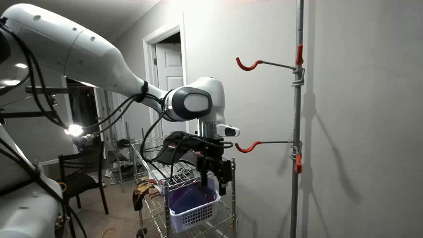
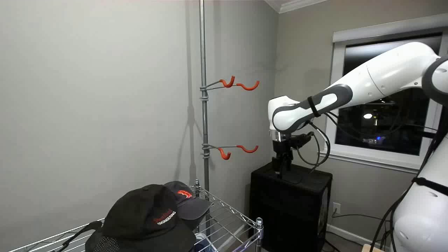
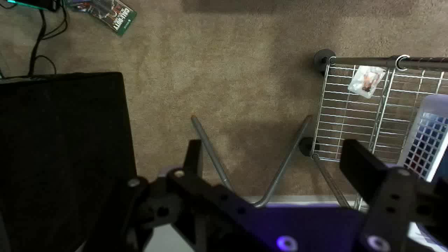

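Observation:
My gripper (image 3: 273, 149) hangs open and pointing down, its fingers (image 3: 360, 164) wide apart with only carpet and stand legs visible far below between them. In an exterior view the gripper (image 1: 213, 187) overlaps the wire shelf in the picture; in another angle it (image 2: 279, 172) appears in front of a black box. It touches nothing that I can make out. A black cap (image 2: 140, 213) with red and white lettering and a dark grey cap (image 2: 185, 200) with a red emblem lie on the wire shelf (image 2: 231, 224). A metal pole (image 1: 297, 115) carries several red-tipped hooks (image 1: 248, 147).
A lavender basket (image 1: 195, 215) sits on a lower shelf of the rack. The large black box (image 3: 63, 140) stands on the carpet, near cables and a game case (image 3: 120, 21). Pole legs (image 3: 210, 147) spread across the floor. A chair (image 1: 81, 181) and window (image 2: 381, 122) are farther off.

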Robot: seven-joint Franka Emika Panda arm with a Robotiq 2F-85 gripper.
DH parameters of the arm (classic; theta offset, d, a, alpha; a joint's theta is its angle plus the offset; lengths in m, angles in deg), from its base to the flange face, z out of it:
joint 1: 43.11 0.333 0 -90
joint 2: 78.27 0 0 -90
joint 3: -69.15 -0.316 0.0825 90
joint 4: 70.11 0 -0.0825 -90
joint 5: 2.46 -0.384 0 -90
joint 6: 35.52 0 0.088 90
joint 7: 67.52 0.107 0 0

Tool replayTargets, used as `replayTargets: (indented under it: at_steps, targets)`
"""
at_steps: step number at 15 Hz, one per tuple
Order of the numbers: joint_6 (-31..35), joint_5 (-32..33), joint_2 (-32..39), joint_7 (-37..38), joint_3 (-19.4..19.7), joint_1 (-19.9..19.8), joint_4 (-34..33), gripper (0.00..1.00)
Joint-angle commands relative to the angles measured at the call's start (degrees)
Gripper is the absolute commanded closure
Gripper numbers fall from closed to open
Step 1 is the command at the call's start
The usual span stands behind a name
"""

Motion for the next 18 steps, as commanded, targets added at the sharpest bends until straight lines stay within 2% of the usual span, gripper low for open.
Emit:
replayTargets:
  at_steps: [1, 6, 7, 12, 15, 18]
  targets:
    - [-0.1, -0.01, 0.01, 0.01, 0.04, 0.05, -0.08, 0.0]
    - [-0.11, -0.01, 0.01, 0.01, 0.04, 0.06, -0.08, 0.0]
    - [-0.07, 0.06, -0.56, 0.87, -1.13, 0.92, -0.5, 0.0]
    - [-0.38, -1.58, -4.08, -0.49, -8.0, 8.72, -0.36, 0.0]
    - [0.61, -0.84, -3.39, 1.47, -13.39, 13.53, -1.81, 0.0]
    - [-0.84, -2.46, -2.43, -0.2, -17.24, 18.25, -5.0, 0.0]
